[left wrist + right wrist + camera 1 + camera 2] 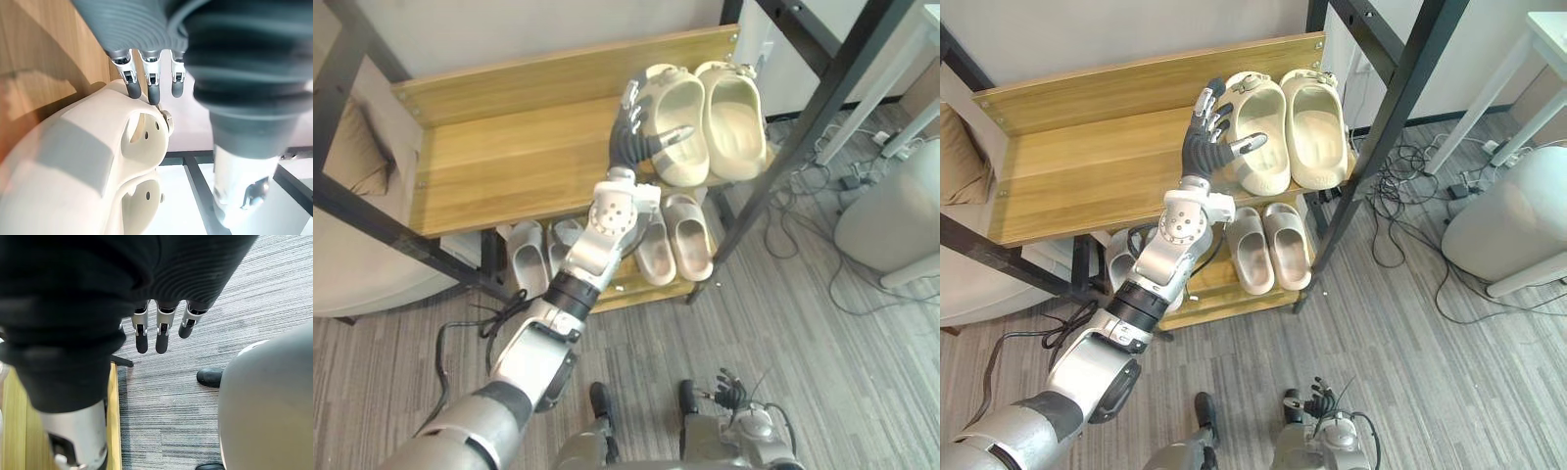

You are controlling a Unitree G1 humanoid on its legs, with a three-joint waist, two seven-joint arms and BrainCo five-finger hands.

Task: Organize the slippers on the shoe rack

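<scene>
**Visitor:** Left eye view, upper right: what stands there?

**Guide:** Shoe rack [558, 73], with a wooden top shelf [499, 162]. A pair of cream slippers [732, 116] sits side by side at that shelf's right end, the two touching.

**Visitor:** And the raised arm?

**Guide:** Left hand [1203, 152], up against the left slipper of the cream pair. It is open. The fingers are straight with their dark tips touching the slipper, as the left wrist view shows, and the thumb is stretched out over the slipper's rim.

**Visitor:** Below that?

**Guide:** Lower shelf [636, 291], carrying two pairs of pale slippers. One pair [690, 237] lies on the right under the cream pair. The other pair [526, 259] lies to the left, beyond the arm.

**Visitor:** The second hand?

**Guide:** Right hand [729, 389], low and near, over the grey floor [822, 333]. Its fingers are straight and relaxed, and it is well apart from the rack.
</scene>
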